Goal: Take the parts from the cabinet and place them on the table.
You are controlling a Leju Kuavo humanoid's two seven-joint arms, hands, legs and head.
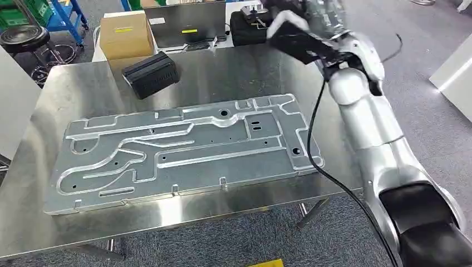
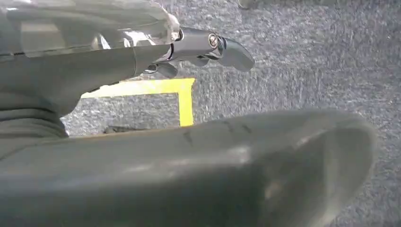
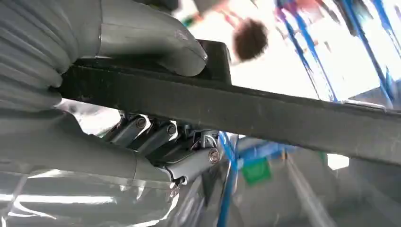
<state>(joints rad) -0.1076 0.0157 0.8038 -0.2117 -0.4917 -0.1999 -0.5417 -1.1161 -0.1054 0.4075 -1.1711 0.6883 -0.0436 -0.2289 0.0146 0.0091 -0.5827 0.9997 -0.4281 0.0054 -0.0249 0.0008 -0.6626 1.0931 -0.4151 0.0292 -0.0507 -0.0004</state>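
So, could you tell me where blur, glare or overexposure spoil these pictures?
Head view: the right hand and the black part it holds are motion-blurred, and the steel table carries soft glare. Right wrist view: the background is washed out and smeared, while the black part stays fairly sharp. Left wrist view: the near thumb is out of focus; the carpet is sharper.

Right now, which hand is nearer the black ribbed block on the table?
Right. The right hand holds a black part above the table's far edge, right of the black ribbed block. The left hand hangs over the carpet floor.
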